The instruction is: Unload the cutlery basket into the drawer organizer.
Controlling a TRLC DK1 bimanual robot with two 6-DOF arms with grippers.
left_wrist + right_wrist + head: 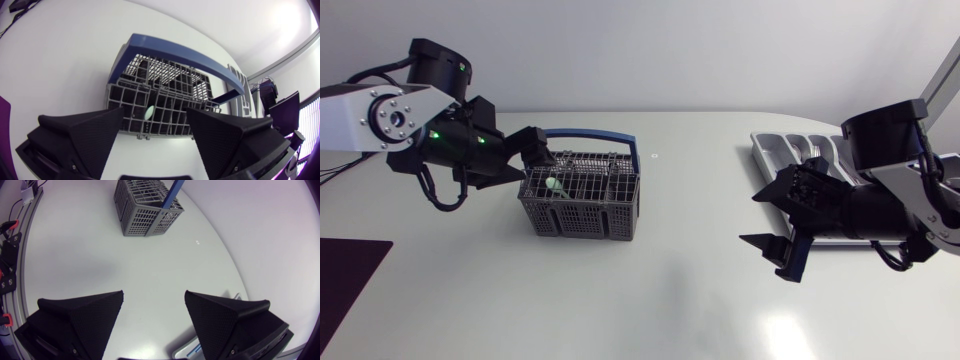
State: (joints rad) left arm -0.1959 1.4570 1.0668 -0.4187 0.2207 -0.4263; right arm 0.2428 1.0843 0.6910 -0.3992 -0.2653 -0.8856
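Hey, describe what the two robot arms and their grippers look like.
The left arm and right arm have silver-grey links and black joints. The left shows a round bolted hub, small green lights and looped black cables. The left gripper and right gripper are matte black, each with two broad, wedge-shaped, textured fingers.

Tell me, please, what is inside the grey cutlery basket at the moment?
One pale green piece shows in a compartment of the basket. The other compartments look dark. The basket's own grid covers their depths, so more cutlery may lie there unseen.
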